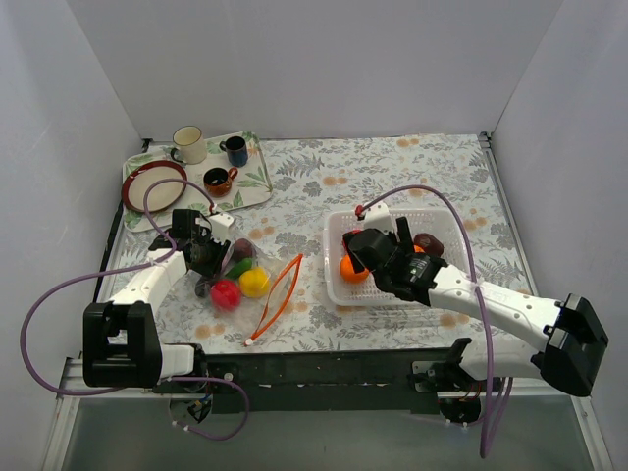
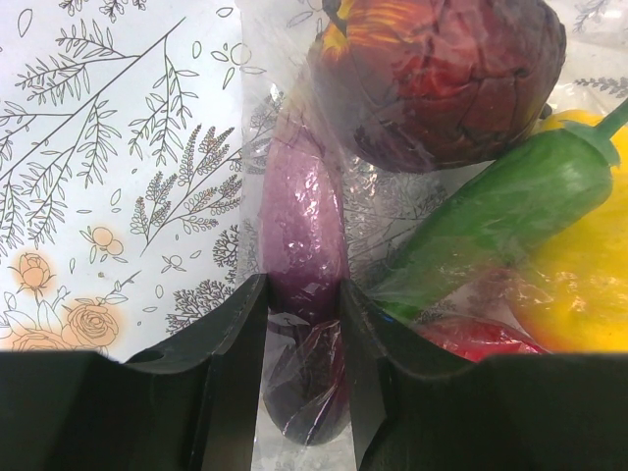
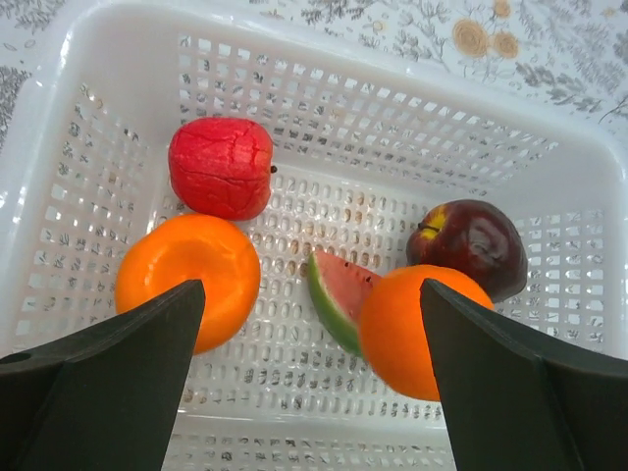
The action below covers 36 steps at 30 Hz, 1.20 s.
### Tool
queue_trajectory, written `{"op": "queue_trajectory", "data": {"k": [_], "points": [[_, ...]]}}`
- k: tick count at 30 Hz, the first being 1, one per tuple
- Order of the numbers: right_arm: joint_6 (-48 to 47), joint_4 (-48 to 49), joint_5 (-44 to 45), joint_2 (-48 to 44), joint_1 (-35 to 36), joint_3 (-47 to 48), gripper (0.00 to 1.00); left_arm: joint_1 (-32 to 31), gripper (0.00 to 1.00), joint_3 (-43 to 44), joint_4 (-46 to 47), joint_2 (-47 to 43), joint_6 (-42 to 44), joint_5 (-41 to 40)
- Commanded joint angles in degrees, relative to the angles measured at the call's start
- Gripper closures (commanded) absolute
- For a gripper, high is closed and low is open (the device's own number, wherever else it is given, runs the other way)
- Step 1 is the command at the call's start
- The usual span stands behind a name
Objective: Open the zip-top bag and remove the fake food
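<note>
The clear zip-top bag (image 1: pixel 243 271) lies at the left, its orange-red zipper strip (image 1: pixel 278 290) gaping open toward the right. Inside it are fake food pieces: a red one (image 1: pixel 226 293), a yellow one (image 1: pixel 254 282), a green pepper (image 2: pixel 500 211), a maroon fruit (image 2: pixel 432 69) and a purple piece (image 2: pixel 302 221). My left gripper (image 1: pixel 209 257) (image 2: pixel 302 329) is shut on the bag, pinching the purple piece through the plastic. My right gripper (image 1: pixel 359 251) (image 3: pixel 311 287) is open and empty above the white basket (image 3: pixel 324 59), which holds two oranges (image 3: pixel 188 280), a red fruit (image 3: pixel 221 167), a watermelon slice (image 3: pixel 339 289) and a dark apple (image 3: pixel 469 245).
A tray (image 1: pixel 253 188) at the back left carries a red-rimmed plate (image 1: pixel 154 183), a white mug (image 1: pixel 188 144), a blue mug (image 1: pixel 235 150) and a dark mug (image 1: pixel 220 180). White walls close the table on three sides. The basket (image 1: pixel 339 289) stands right of the bag.
</note>
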Motion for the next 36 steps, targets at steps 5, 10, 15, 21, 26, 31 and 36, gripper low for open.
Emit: {"op": "queue_trajectory", "data": {"k": [5, 10, 15, 21, 26, 31, 36], "points": [[-8.15, 8.11, 3.76, 5.50, 16.31, 5.49, 0.18, -0.28, 0.76, -1.62, -4.54, 1.17, -0.71, 0.57], [-7.44, 11.00, 1.12, 14.63, 24.23, 9.01, 0.99, -0.28, 0.76, -1.71, -4.37, 1.35, -0.71, 0.57], [-8.51, 18.48, -4.06, 18.34, 26.35, 8.49, 0.99, -0.28, 0.76, -1.97, -4.19, 1.08, -0.45, 0.13], [-11.66, 30.17, -7.14, 22.21, 26.17, 8.13, 0.99, -0.28, 0.76, -1.97, -4.02, 0.91, -0.45, 0.22], [-13.34, 34.83, -11.52, 27.66, 25.38, 9.36, 0.99, -0.28, 0.76, -2.23, -4.10, 0.73, -0.36, 0.22], [-14.31, 40.28, -16.02, 31.96, 24.68, 8.49, 0.99, -0.28, 0.76, -2.32, -3.84, 0.55, -0.10, -0.13], [-14.75, 40.73, -27.25, 38.10, 20.73, 12.60, 0.99, -0.28, 0.76, -1.97, -3.84, 1.17, -0.10, 0.31]]}}
